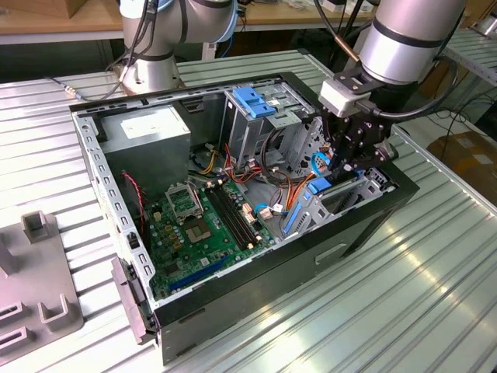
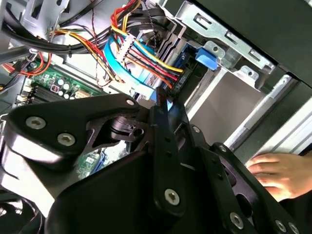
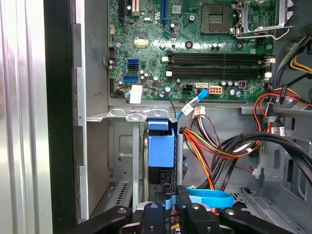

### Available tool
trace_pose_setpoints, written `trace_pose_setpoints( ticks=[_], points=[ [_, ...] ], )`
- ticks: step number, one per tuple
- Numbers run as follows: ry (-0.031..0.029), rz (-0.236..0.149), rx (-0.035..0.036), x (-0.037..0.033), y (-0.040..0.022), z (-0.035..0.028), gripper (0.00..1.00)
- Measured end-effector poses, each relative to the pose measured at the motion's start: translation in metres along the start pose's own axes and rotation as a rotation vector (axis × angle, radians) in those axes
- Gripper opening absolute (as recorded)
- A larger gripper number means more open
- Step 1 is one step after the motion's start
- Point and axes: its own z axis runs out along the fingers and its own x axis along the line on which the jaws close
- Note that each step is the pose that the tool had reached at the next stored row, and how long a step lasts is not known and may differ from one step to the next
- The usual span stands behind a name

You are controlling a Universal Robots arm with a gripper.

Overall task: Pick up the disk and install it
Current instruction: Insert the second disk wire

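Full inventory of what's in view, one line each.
computer case: 1, black, open, on table
table: 1, ribbed metal
motherboard: 1, green, inside case
power-supply box: 1, grey, case corner at the exterior view's left
bracket: 1, blue, atop tall cage
disk: 1, blue carrier, on edge in drive bay
person's hand: 1, beside case
arm: 2, silver, one above case, one behind it
hand: 1, black, at the disk

no legible text, white label on power-supply box [image 1: 147, 128] unreadable
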Motion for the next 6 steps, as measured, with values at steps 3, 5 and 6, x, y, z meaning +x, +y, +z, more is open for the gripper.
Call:
trace_pose_setpoints(
  ticks=[3,5,6],
  points=[
    [0.0000,0.000,0.0035,0.0004,-0.0008,-0.0101,0.24],
    [-0.0001,0.000,0.0038,0.0004,-0.0008,-0.0101,0.24],
    [0.0000,0.000,0.0041,0.0004,-0.0008,-0.0101,0.10]
  ],
)
